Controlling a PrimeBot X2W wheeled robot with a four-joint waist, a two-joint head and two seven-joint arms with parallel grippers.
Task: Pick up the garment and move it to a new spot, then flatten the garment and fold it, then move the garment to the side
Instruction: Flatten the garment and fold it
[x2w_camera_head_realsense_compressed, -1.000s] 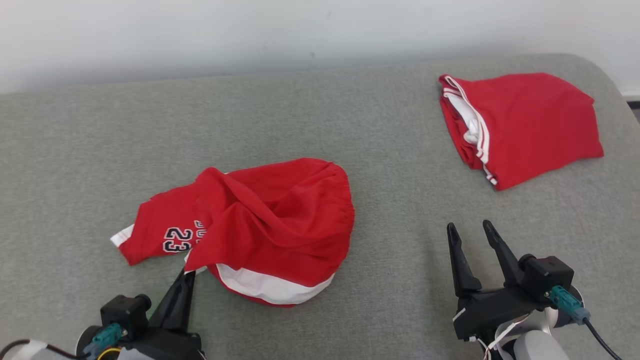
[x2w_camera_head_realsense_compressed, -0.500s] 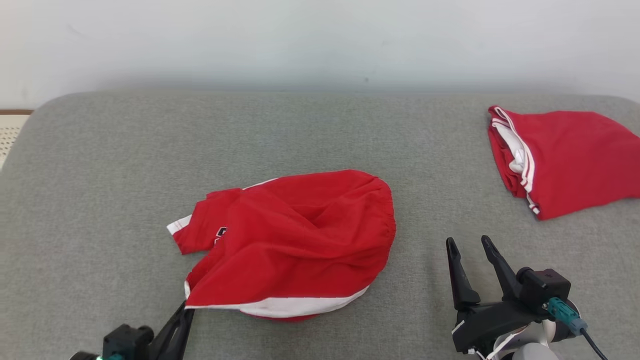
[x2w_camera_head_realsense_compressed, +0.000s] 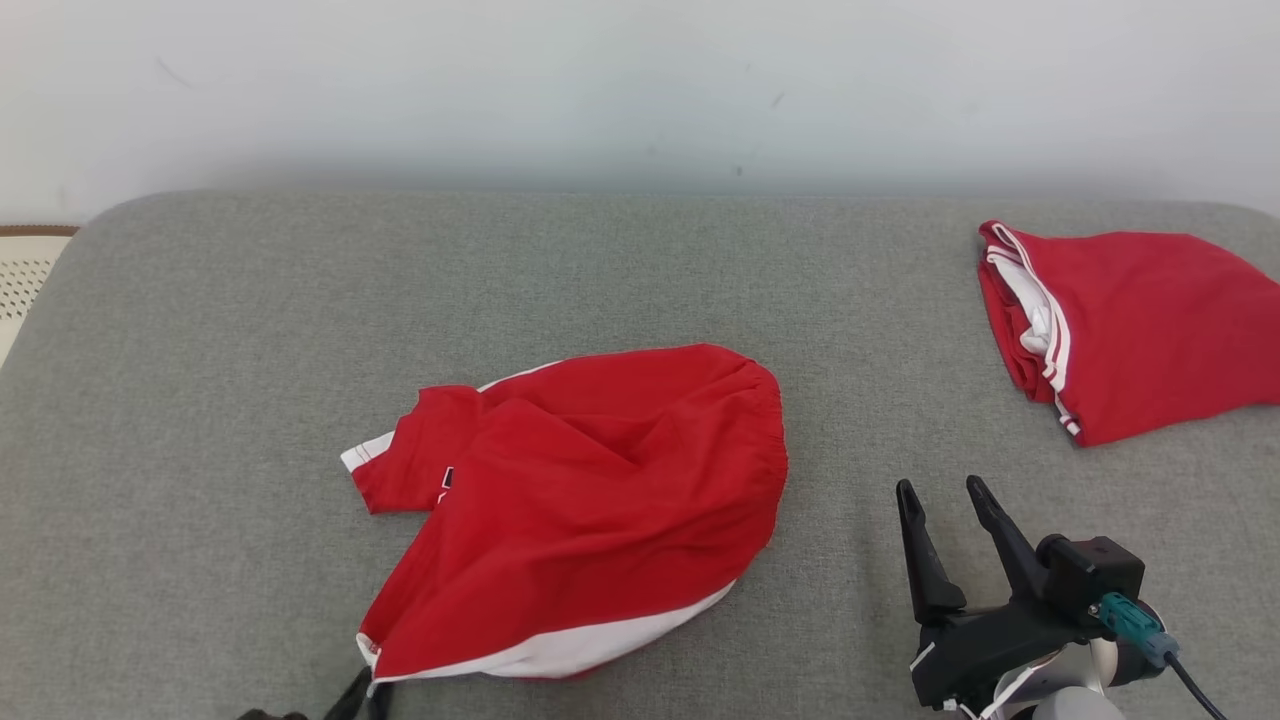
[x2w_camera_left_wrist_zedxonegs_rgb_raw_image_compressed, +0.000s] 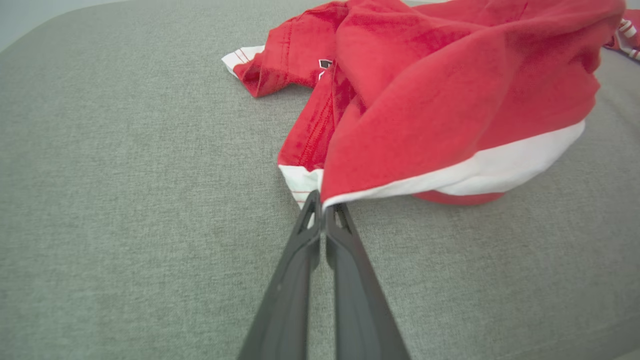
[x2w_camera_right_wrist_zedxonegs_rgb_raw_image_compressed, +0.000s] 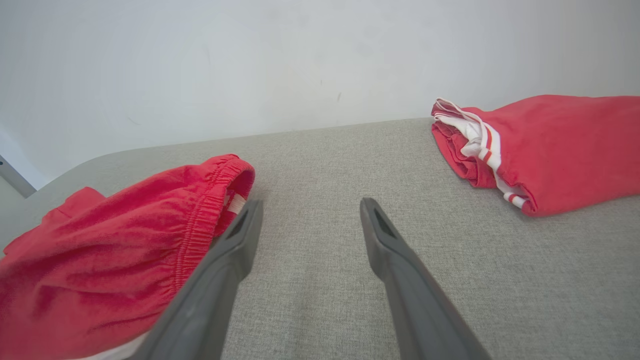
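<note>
The garment is a pair of red shorts with a white hem band, lying crumpled in the middle of the grey cushion. It also shows in the left wrist view and the right wrist view. My left gripper is shut on the white hem corner at the garment's near left end; in the head view its dark tips sit at the bottom edge. My right gripper stands open and empty to the right of the garment, fingers spread above bare cushion.
A second red garment with white stripes lies folded at the cushion's far right, also in the right wrist view. A pale wall runs behind the cushion. The cushion's left end curves down beside a pale perforated basket.
The head camera has shifted, moving the whole picture. My left gripper has drawn the hem corner toward me, stretching the garment out and covering its printed number. The right gripper has stayed open.
</note>
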